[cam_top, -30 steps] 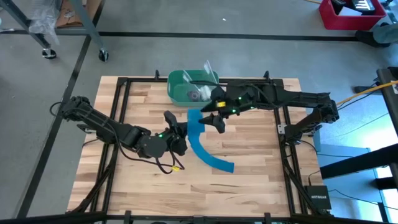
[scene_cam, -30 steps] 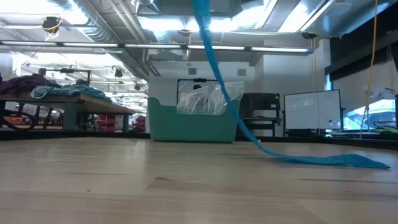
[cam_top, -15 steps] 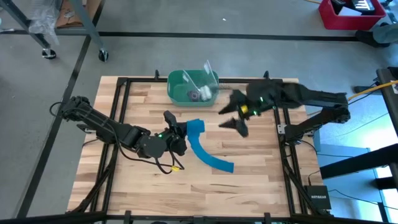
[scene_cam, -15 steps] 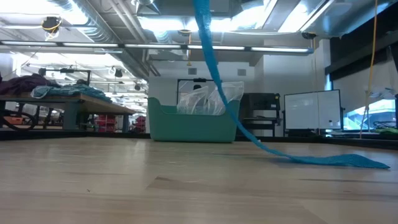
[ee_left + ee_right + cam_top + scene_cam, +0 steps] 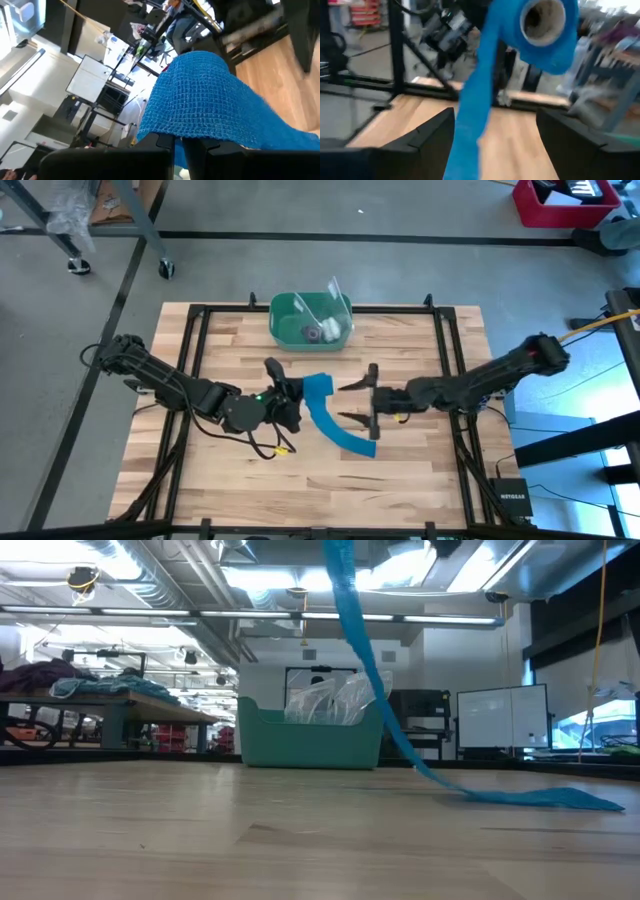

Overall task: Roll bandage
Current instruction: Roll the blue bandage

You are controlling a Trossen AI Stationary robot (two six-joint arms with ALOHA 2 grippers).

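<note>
- Bandage [image 5: 330, 412] was a bright blue strip, one end lifted above the middle of the table [image 5: 420, 480], the rest curving down onto the wood toward the near-right.
- Left gripper [image 5: 297, 392] sat mid-table with fingers pinched shut on the raised end of the bandage — in the left wrist view the blue mesh draped right over the two dark fingers [image 5: 165, 150].
- That raised end was partly wound: the right wrist view showed a small roll with a hollow pale core, and the loose strip hanging from it.
- Low view: bandage came down from above the frame, sloped right and lay flat on the table, tail end toward the right.
- Right gripper [image 5: 356, 404] was just right of the strip, pointing at it, fingers spread wide and holding nothing — one finger on each side of the hanging strip in its own wrist view, not touching that I could tell.
- Green bin [image 5: 290, 315] stood at the far edge of the table, well apart from the bandage, with clear plastic in it.
</note>
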